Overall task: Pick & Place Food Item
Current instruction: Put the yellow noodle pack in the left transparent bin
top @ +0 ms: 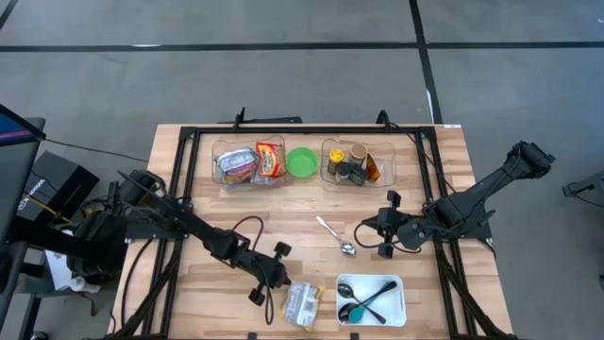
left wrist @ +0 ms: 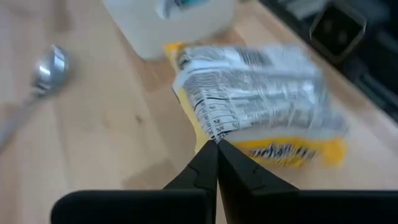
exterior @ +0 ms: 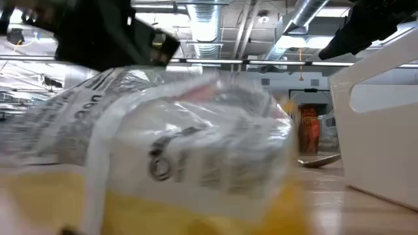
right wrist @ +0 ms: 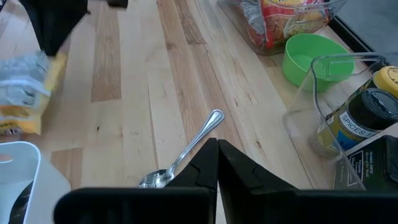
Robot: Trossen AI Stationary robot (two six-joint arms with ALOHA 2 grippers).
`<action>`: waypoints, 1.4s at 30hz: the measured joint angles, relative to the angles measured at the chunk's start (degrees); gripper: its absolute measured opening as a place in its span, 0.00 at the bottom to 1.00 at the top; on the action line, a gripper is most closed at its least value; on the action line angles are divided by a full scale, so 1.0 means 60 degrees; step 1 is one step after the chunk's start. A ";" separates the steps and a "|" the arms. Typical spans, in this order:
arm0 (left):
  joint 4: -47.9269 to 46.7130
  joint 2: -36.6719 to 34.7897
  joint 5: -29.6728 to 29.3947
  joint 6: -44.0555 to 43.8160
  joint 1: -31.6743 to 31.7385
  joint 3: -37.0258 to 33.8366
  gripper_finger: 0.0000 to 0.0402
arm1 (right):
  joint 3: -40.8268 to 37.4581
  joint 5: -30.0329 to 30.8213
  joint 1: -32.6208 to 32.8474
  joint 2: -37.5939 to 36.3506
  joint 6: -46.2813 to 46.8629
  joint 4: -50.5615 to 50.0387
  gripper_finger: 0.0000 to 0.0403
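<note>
A white-and-yellow food packet (top: pixel 304 304) with black print is near the table's near edge, left of a white tray (top: pixel 396 283). It fills the low view (exterior: pixel 183 150). My left gripper (top: pixel 281 286) (left wrist: pixel 217 142) is at the packet's left end, shut on its wrapper. My right gripper (top: pixel 382 230) (right wrist: pixel 217 143) is shut and holds nothing. It hangs over the table's middle right, beside a metal spoon (top: pixel 335 236) (right wrist: pixel 186 152) that lies flat on the wood. My left gripper pinches the wrapper's edge (left wrist: pixel 214 132) between its two fingers, at the packet's end nearest the arm. The fingers slant down at it from the table's left. The packet stretches away beyond the fingertips. Whether it is clear of the table, I cannot tell.
The white tray holds black utensils (top: pixel 370 298). At the back stand a clear bin (top: pixel 223 151) of food packets, a green bowl (top: pixel 302 161) and a clear bin (top: pixel 385 156) of spice jars. Bare wood lies between the spoon and the packet.
</note>
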 joint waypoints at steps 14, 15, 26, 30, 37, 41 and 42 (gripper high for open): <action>-0.0171 -0.2592 -0.2332 0.0870 0.0005 0.0004 0.00 | 0.0000 -0.0004 0.0004 0.0000 -0.0004 -0.0004 0.00; -0.0169 -0.2713 -0.2558 0.1031 0.0029 0.0004 0.00 | 0.0000 -0.0004 0.0004 0.0000 -0.0004 -0.0004 0.00; -0.0650 -0.3585 -0.4170 0.1327 0.0746 0.0004 0.00 | 0.0000 -0.0004 0.0000 0.0000 -0.0006 -0.0007 0.00; -0.1239 -0.4032 -0.4943 0.1333 0.1209 0.0004 0.00 | 0.0000 -0.0004 0.0000 0.0000 -0.0007 -0.0007 0.00; -0.1793 -0.5126 -0.5186 0.1325 0.2504 0.0004 0.00 | 0.0000 -0.0004 0.0000 0.0000 -0.0025 -0.0040 0.00; -0.1842 -0.5743 -0.5182 0.1326 0.3430 0.0004 0.00 | 0.0000 -0.0004 0.0000 0.0000 -0.0025 -0.0066 0.00; -0.1849 -0.5889 -0.5180 0.1326 0.3671 0.0004 0.00 | 0.0000 -0.0004 0.0000 0.0000 -0.0025 -0.0066 0.00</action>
